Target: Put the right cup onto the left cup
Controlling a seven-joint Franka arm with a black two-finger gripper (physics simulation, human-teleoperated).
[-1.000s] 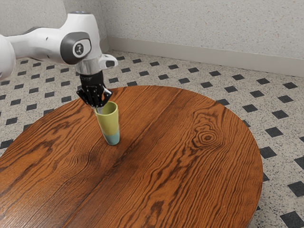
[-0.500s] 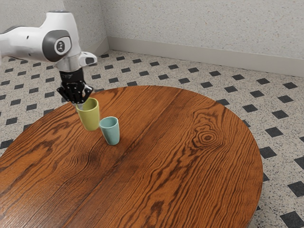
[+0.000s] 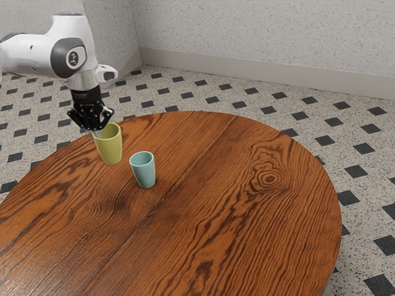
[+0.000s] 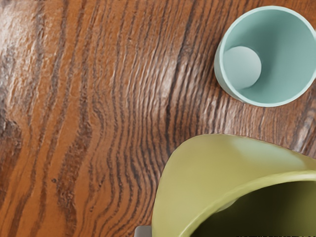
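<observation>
In the exterior view, our white arm (image 3: 37, 55) reaches in from the exterior view's left, its black pincer (image 3: 95, 131) pointing down over the far left part of the round wooden table (image 3: 247, 216). We have the pincer clamped on the rim of the yellow-green cup (image 3: 110, 147), which hangs mouth up and roughly upright; whether its base meets the wood, we cannot tell. The teal cup (image 3: 145, 172) stands upright on the table, nearer and to the right, close by but apart from ours, its mouth open. A dark knot (image 3: 270, 179) marks the grain farther right, and beyond the table lie a pale floor (image 3: 370, 154) with dark squares and a speckled wall (image 3: 259, 37).

In the wrist view, we look down past the large, close rim of the yellow-green cup, its inside in deep shadow. The teal cup sits apart from it on the streaked wood, and we see a pale round bottom inside
</observation>
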